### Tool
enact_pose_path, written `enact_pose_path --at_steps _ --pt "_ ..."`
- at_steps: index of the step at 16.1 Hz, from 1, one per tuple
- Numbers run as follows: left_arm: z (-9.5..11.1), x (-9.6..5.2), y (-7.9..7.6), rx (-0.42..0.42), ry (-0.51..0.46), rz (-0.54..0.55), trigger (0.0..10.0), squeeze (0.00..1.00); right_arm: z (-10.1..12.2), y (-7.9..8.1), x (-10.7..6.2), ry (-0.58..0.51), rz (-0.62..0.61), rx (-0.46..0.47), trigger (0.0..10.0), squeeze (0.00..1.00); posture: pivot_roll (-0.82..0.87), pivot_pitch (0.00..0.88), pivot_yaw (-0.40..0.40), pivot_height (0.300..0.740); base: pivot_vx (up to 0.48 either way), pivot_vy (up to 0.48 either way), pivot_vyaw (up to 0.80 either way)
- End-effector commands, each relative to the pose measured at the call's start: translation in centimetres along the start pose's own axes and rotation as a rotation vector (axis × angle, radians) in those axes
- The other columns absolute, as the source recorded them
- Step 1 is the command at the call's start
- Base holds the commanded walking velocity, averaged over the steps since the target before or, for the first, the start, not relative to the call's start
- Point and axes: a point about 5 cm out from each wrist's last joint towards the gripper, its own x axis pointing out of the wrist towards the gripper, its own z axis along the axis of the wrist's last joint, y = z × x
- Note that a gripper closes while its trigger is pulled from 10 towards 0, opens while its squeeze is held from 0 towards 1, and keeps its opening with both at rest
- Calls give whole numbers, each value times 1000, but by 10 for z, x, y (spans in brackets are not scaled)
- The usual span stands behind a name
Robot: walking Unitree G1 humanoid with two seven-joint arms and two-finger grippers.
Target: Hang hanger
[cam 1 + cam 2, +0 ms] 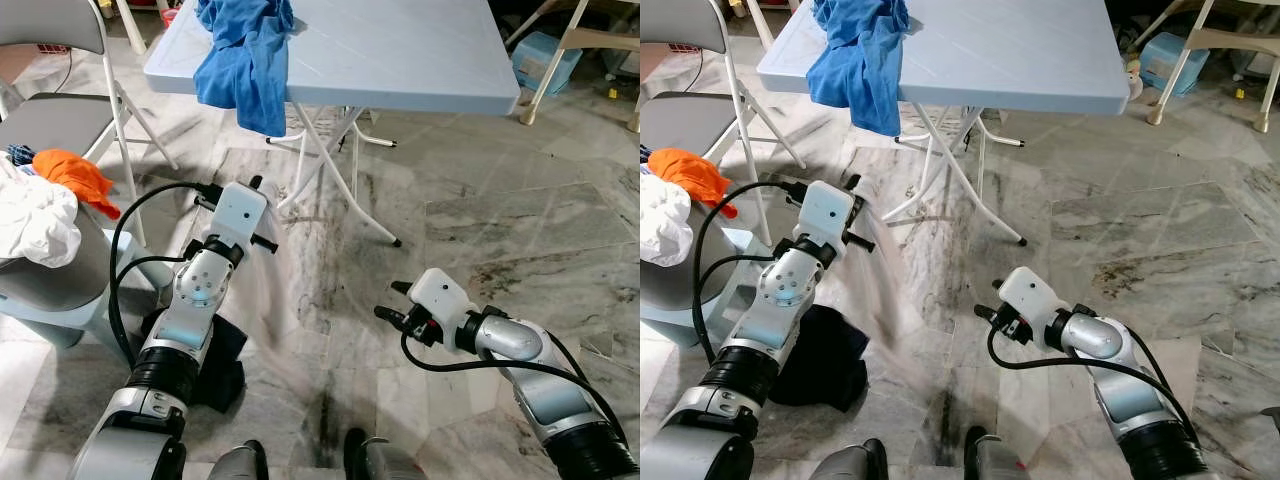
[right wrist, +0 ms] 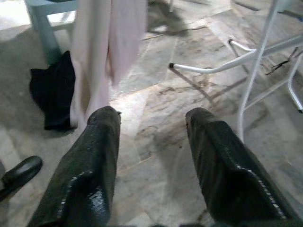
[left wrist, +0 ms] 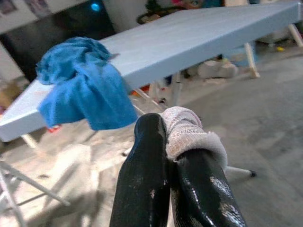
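My left gripper (image 1: 258, 184) is raised in front of the folding table and is shut on a pale pinkish-white garment (image 1: 272, 290), which hangs blurred down towards the floor. In the left wrist view its fingertips (image 3: 156, 130) pinch a fold of that cloth (image 3: 191, 135). My right gripper (image 1: 392, 300) is well above the marble floor, open, with nothing between its fingers (image 2: 102, 137). It points towards the hanging garment (image 2: 113, 42). I can make out no hanger.
A blue cloth (image 1: 245, 55) drapes over the edge of the light blue table (image 1: 420, 50), whose white legs (image 1: 340, 170) stand just ahead. At left are a grey folding chair (image 1: 60, 120) and a basket holding white and orange clothes (image 1: 72, 172). A black garment (image 1: 225, 360) lies on the floor.
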Motion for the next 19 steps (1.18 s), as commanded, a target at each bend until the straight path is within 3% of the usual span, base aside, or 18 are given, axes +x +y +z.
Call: enact_pose_path --at_steps 1,4,7,9,12,15,17,18,19 --pt "8 4 -7 -19 -47 -89 0 0 -4 -6 -1 6 -61 11 10000 1000 -32 203 -16 740 0 0 0" --pt "4 -10 -34 -26 -72 -389 0 0 -4 -13 4 -23 -206 79 10000 1000 -30 204 -16 740 0 0 0" --pt "-10 -38 -45 18 -42 -653 0 0 -12 -22 3 -19 -400 214 10000 1000 -30 211 -15 740 0 0 0" --pt "-16 -47 -43 44 -20 -697 0 0 -15 -24 2 -23 -476 285 10000 1000 -30 212 -16 740 0 0 0" --pt "-25 -66 -36 58 3 -731 0 0 -28 -32 -10 -30 -703 468 10000 1000 -30 217 -15 740 0 0 0" --pt "-31 -73 -26 115 16 -726 0 0 -37 -31 -15 -5 -756 515 10000 1000 -29 220 -12 740 0 0 0" --pt "-27 -65 -9 205 -2 -631 0 0 -38 -30 -17 0 -768 522 10000 1000 -30 222 -6 740 0 0 0" --pt "-24 -60 -5 204 -10 -585 1373 0 -37 -30 -16 -1 -770 524 10000 1000 -30 222 -5 740 0 0 0" --pt "-16 -50 2 187 -34 -508 4784 0 -36 -30 -15 -5 -770 529 10000 1000 -29 223 -5 740 0 0 0"
